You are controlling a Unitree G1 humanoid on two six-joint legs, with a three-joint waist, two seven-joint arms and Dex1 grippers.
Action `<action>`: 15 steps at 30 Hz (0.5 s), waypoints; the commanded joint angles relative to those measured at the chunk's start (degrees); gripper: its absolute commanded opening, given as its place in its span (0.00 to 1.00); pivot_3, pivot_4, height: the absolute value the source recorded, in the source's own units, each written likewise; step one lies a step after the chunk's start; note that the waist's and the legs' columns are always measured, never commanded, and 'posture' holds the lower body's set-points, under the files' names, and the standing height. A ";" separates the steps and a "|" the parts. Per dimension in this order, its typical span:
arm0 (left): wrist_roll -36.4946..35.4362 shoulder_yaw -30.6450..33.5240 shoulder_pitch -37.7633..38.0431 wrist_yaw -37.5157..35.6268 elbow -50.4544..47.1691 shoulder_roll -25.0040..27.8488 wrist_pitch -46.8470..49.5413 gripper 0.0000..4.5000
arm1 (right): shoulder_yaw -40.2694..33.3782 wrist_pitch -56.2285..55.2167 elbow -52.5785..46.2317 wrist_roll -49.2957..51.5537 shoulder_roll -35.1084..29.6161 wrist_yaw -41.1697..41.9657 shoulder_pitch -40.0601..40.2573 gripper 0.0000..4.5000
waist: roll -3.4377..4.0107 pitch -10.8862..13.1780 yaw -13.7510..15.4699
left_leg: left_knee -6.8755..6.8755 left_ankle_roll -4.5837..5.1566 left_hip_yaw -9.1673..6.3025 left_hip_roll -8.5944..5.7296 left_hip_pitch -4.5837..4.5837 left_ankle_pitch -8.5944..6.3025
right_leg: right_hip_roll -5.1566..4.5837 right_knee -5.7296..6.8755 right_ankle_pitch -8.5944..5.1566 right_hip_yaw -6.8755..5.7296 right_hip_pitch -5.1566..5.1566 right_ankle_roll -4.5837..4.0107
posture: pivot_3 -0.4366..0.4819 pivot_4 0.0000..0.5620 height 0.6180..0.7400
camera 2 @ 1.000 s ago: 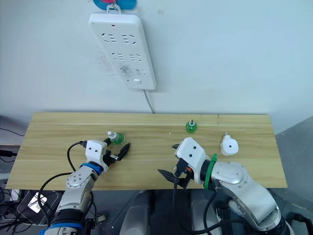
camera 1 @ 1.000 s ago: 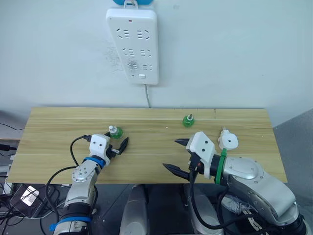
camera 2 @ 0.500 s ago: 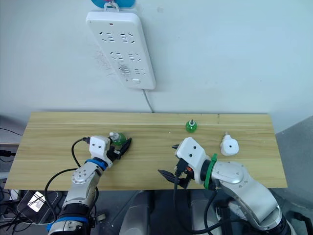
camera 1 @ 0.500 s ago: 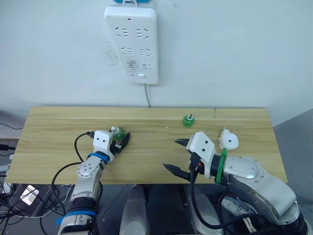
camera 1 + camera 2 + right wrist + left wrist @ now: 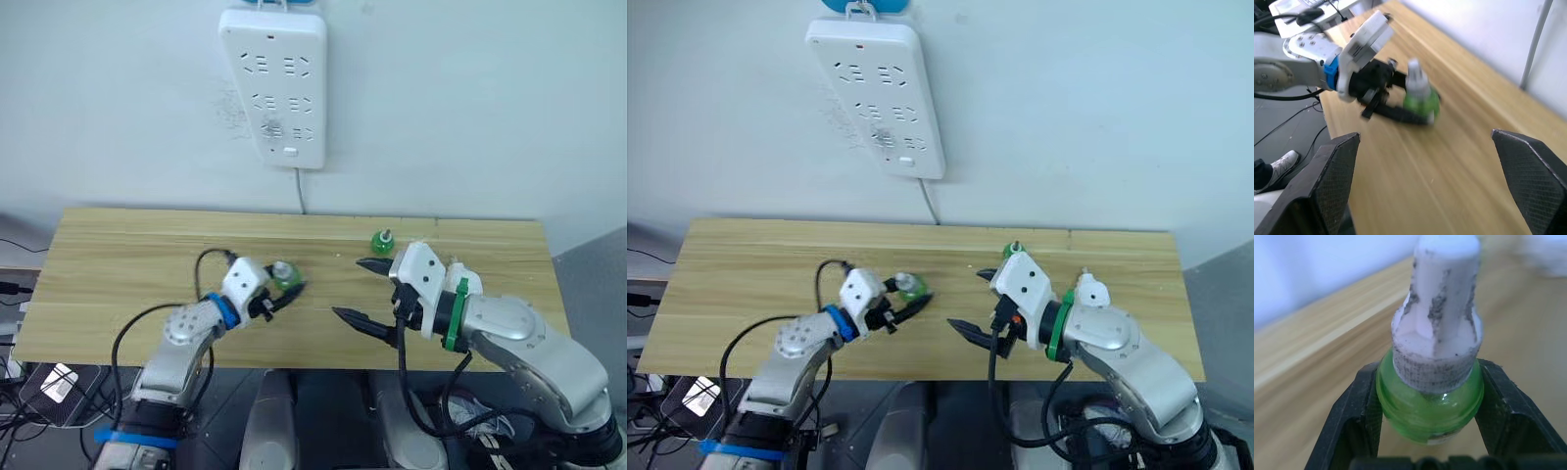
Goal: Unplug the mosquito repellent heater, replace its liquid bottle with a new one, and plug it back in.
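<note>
A green liquid bottle (image 5: 284, 277) with a white wick top sits between the fingers of my left gripper (image 5: 287, 291), which is shut on it near the table's middle. The left wrist view shows the bottle (image 5: 1430, 404) clamped by a black finger (image 5: 1359, 418) on each side. My right gripper (image 5: 364, 292) is open just to the right of it, facing the bottle (image 5: 1420, 100). A second green bottle (image 5: 382, 240) stands toward the table's far edge. The white mosquito repellent heater (image 5: 1090, 291) lies on the table behind my right wrist, unplugged.
A long white power strip (image 5: 274, 83) hangs on the wall above the wooden table (image 5: 118, 264), with its cord running down behind the far edge. Cables and a device lie on the floor at the lower left (image 5: 54, 387).
My left gripper has shut on the green bottle and carried it right toward the table's middle. My right gripper has shifted toward the far edge, closer to the second bottle.
</note>
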 commanded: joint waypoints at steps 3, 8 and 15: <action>-3.62 -3.01 -6.31 -6.69 -5.06 2.33 9.85 0.50 | 3.75 0.75 1.41 -0.32 4.39 -3.66 -3.35 1.00 | -0.18 -0.78 -0.27 | 0.00 0.00 0.00 0.00 -0.05 0.00 | 0.00 -0.01 0.05 -0.02 -0.06 -0.08 | 0.42 0.53 0.96; -3.03 -3.90 -9.88 -7.75 -5.01 1.48 12.02 0.50 | 6.94 -1.50 5.23 -3.20 6.96 -6.09 -5.02 1.00 | -0.39 -1.42 -0.42 | 0.00 0.00 -0.03 -0.02 -0.12 0.00 | -0.02 -0.01 0.16 -0.08 -0.09 -0.27 | 0.43 0.48 0.96; -3.66 -3.30 -10.67 -7.88 -5.47 0.84 12.08 0.50 | 9.28 -4.85 8.86 -6.25 9.56 -7.61 -5.44 0.82 | -0.51 -2.68 -0.41 | 0.00 -0.01 -0.06 -0.02 -0.33 0.01 | -0.03 0.06 0.21 -0.14 -0.34 -0.36 | 0.44 0.45 0.96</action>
